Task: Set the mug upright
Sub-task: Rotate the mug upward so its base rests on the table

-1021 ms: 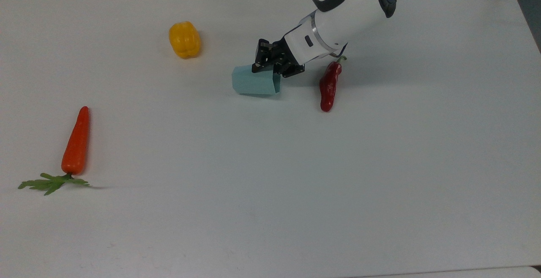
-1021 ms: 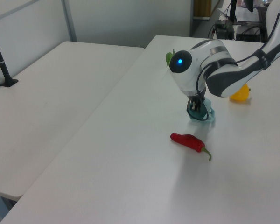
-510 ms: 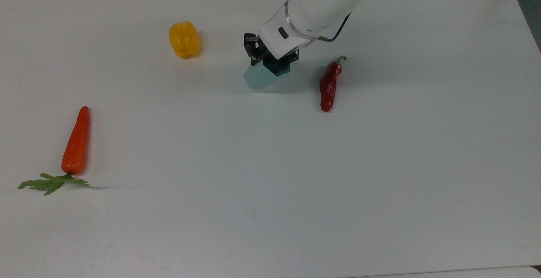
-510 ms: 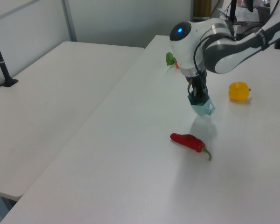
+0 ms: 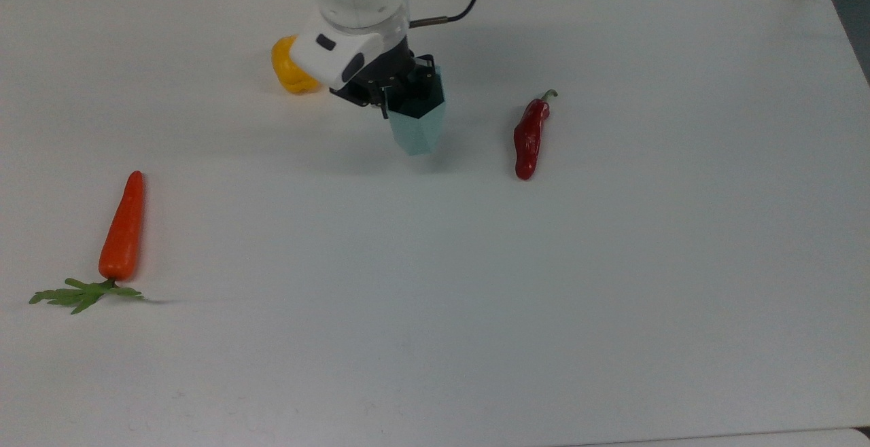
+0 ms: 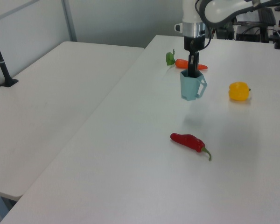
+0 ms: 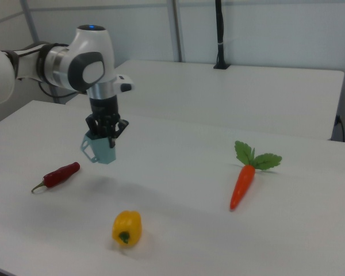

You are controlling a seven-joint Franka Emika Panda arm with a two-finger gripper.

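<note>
You have the small pale blue-teal faceted mug off the white table and hanging in the air, mouth up and close to upright (in the right view it leans a little). The black two-finger gripper on your white arm comes down from above and is clamped on the mug's rim, with one finger reaching inside the cup. The mug's small looped handle sticks out toward the left view's right. In the top view the mug sits between the yellow bell pepper and the red chili pepper, apart from both. The orange carrot with green leaves lies well away toward the top view's left.
</note>
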